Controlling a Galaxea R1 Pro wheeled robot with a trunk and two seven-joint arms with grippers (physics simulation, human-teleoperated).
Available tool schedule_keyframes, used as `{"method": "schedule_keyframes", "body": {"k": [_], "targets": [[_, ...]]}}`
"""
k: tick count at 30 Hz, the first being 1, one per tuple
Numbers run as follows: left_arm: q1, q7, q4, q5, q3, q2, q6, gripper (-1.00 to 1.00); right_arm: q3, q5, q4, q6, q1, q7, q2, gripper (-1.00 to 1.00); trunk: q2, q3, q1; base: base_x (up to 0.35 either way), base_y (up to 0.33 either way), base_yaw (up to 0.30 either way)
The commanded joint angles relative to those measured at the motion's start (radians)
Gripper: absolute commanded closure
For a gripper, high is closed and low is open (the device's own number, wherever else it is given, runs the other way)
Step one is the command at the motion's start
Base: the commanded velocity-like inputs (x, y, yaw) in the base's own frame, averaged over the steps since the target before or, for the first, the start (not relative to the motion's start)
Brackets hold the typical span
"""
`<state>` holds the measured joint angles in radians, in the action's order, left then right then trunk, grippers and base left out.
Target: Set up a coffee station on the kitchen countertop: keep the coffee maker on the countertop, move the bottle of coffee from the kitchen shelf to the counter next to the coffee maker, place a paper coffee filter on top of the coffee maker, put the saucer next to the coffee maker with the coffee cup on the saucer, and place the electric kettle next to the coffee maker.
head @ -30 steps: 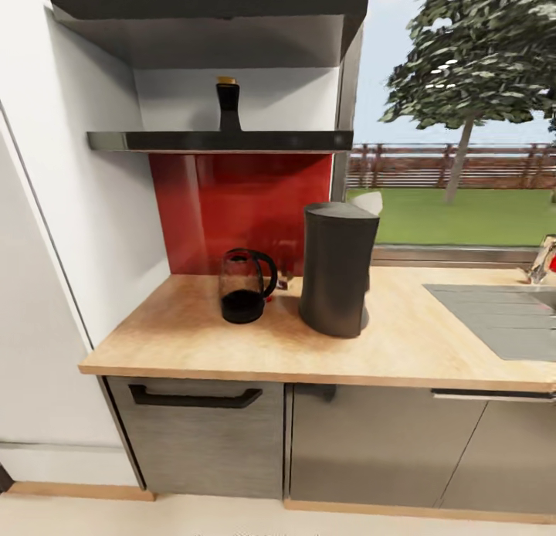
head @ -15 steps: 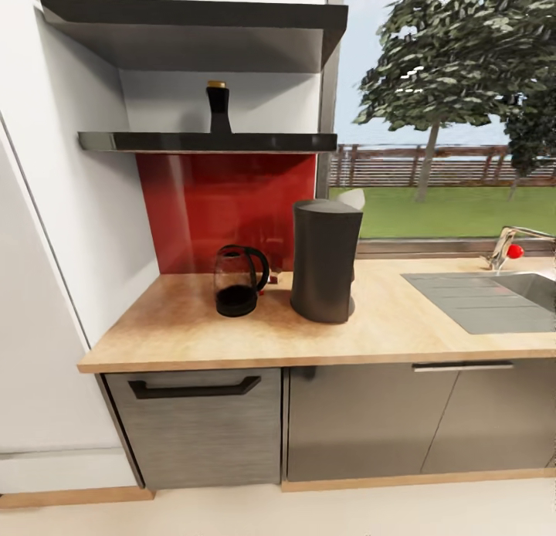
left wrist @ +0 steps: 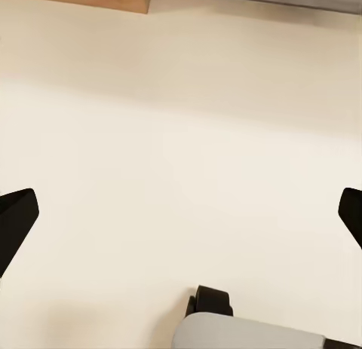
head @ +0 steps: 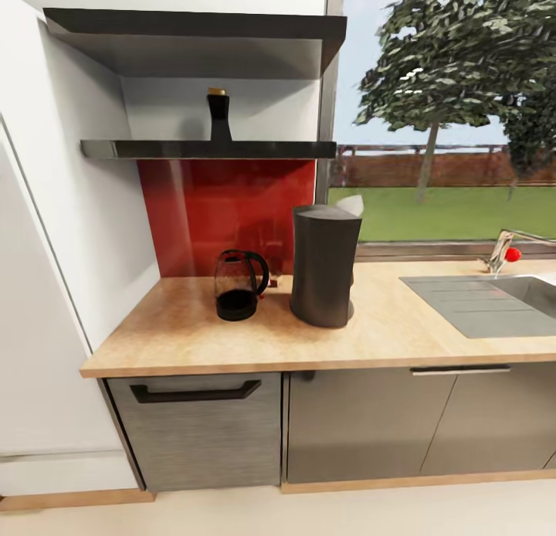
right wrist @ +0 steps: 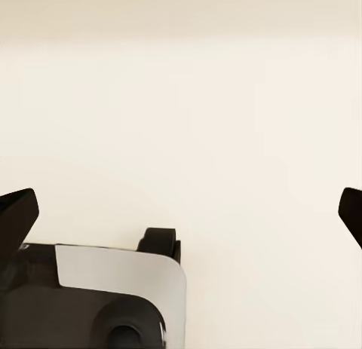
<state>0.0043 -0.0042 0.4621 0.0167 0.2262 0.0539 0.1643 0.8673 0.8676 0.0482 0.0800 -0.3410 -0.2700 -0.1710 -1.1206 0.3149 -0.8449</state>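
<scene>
— What's ahead of you, biggest first?

— Your bench [head: 401, 331] runs wide, sink [head: 494, 300] well right of the coffee maker [head: 324, 264]. The shelf [head: 208, 148] hangs above and left of the coffee maker. The kettle [head: 238, 283] stands just left of it, apart. The bottle [head: 219, 115] sits on the shelf.

— And your hands?

— Left hand [left wrist: 181, 213] spread wide over pale floor [left wrist: 181, 123], holding nothing. Right hand [right wrist: 181, 213] likewise spread, empty.
</scene>
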Motion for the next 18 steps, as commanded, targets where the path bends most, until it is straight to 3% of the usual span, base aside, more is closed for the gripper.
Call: {"method": "schedule_keyframes", "body": {"k": [1,18], "targets": [[0.000,0.000,0.001,0.002,0.001,0.000,0.001,-1.00,0.008,0.010,0.004,0.004,-0.001,-0.008,0.001,-1.00,0.007,-0.002,0.004,0.000,0.000,0.000],[0.000,0.000,0.000,0.002,0.001,0.000,0.001,-1.00,0.007,0.010,0.004,0.006,-0.001,-0.007,-0.001,-1.00,0.126,-0.056,0.069,0.000,0.000,0.000]]}}
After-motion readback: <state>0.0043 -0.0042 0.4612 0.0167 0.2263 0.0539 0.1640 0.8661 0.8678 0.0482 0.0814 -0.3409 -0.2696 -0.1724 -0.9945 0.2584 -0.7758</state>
